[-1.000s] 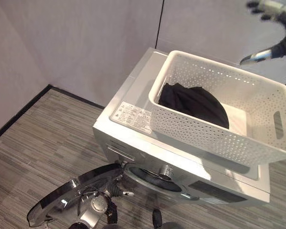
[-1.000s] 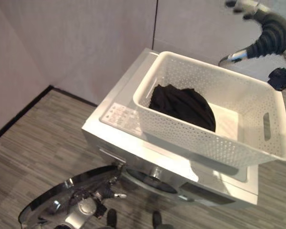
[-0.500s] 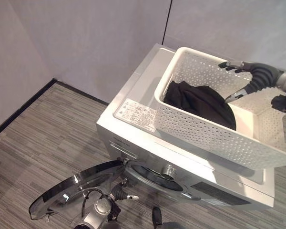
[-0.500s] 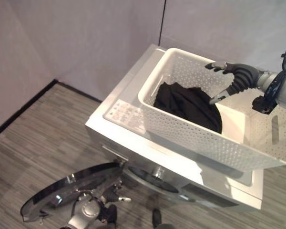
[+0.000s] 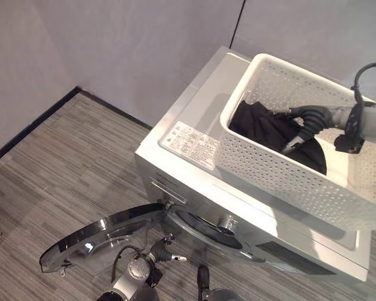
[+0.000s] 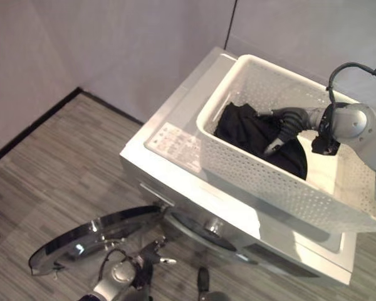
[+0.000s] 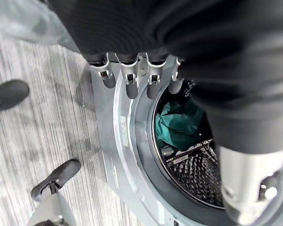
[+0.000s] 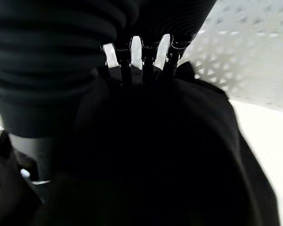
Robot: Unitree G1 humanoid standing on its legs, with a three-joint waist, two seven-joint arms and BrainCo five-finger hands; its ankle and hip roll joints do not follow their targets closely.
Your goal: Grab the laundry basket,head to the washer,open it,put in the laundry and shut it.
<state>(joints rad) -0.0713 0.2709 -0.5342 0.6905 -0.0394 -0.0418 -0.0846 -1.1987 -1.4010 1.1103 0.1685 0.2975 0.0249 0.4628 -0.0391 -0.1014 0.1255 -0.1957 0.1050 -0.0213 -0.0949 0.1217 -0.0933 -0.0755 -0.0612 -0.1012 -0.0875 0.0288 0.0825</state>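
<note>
Laundry (image 5: 263, 125) under right hand (image 5: 301, 119)

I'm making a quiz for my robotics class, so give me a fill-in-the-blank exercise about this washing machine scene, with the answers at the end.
1. The white laundry basket sits on top of the ____.
2. The right hand reaches into the basket onto a garment whose colour is ____.
3. The round washer door down at the front is ____.
4. Inside the drum, the left wrist view shows a cloth coloured ____.

Missing words: washer; black; open; green
</note>
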